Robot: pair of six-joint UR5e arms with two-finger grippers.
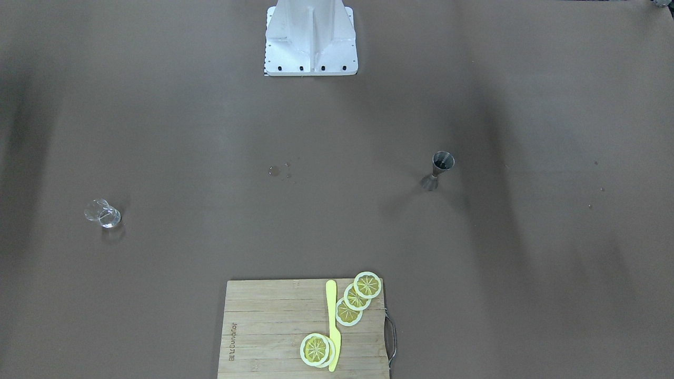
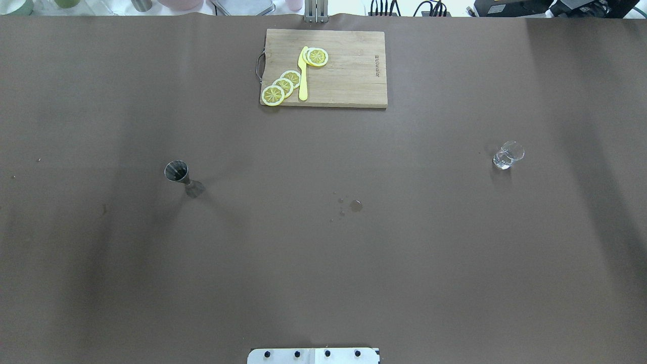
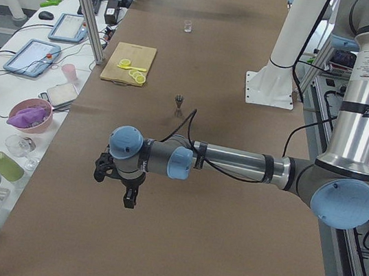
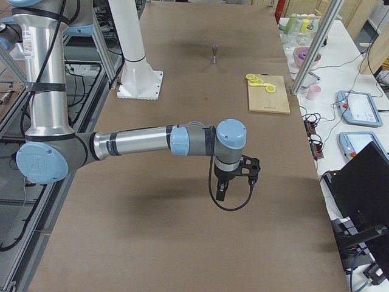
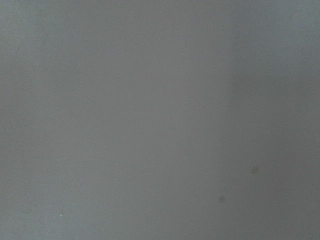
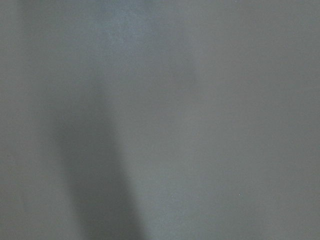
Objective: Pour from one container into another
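Note:
The small clear glass cup (image 1: pixel 103 213) stands upright on the brown table, on the robot's right side (image 2: pixel 507 155), and shows far off in the left side view (image 3: pixel 187 26). The grey steel jigger (image 1: pixel 438 169) stands upright on the robot's left side (image 2: pixel 182 177) (image 3: pixel 179 104) (image 4: pixel 214 53). My left gripper (image 3: pixel 130 196) hangs above the table's left end, well away from the jigger. My right gripper (image 4: pixel 222 191) hangs over the table's right end, far from the cup. Both show only in side views, and both are open. Both wrist views show bare table.
A wooden cutting board (image 2: pixel 354 76) with lemon slices (image 2: pixel 283 86) and a yellow knife (image 2: pixel 303 73) lies at the table's far edge. A few water drops (image 2: pixel 356 205) sit near the middle. The white robot base (image 1: pixel 310 39) stands at the near edge. Clutter lines a side bench (image 3: pixel 27 121).

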